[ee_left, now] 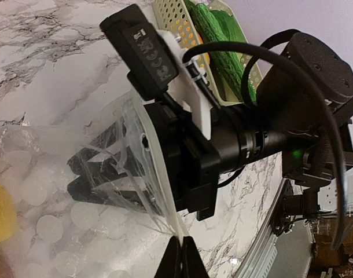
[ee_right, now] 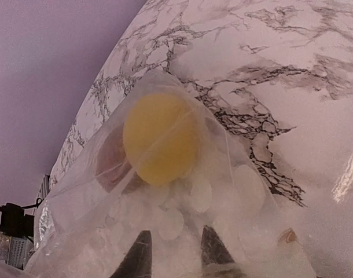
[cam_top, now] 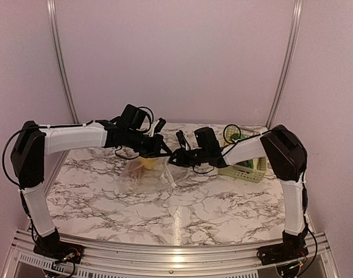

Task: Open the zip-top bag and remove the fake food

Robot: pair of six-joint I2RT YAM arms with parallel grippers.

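Beside the basket (cam_top: 249, 171), the zip-top bag (cam_top: 143, 174) slumps on the counter (cam_top: 223, 202): thin, slippery, limp. Left hand (ee_left: 179, 258) pinches its rim; right hand (ee_right: 175, 252), slightly parted, reaches inside for the food.

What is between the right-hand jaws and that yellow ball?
Only open space inside the zip-top bag; the right wrist view shows it. The yellow ball sits inside the bag, ahead of the right gripper.
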